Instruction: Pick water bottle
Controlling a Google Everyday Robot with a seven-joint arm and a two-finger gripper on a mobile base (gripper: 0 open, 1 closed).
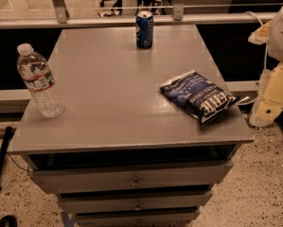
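Note:
The water bottle (38, 81) is a clear ribbed plastic bottle with a white cap and a red, white and green label band. It stands upright near the left edge of the grey table top (112, 93). My gripper (265, 111) shows as a white and cream arm part at the right edge of the view. It is beside the table's right side, above the level of the table top. It is far to the right of the bottle and touches nothing on the table.
A blue soda can (144, 29) stands upright at the table's far edge. A dark blue chip bag (199, 96) lies flat at the right front. Drawers (131, 178) sit below the front edge. A rail (131, 20) runs behind the table.

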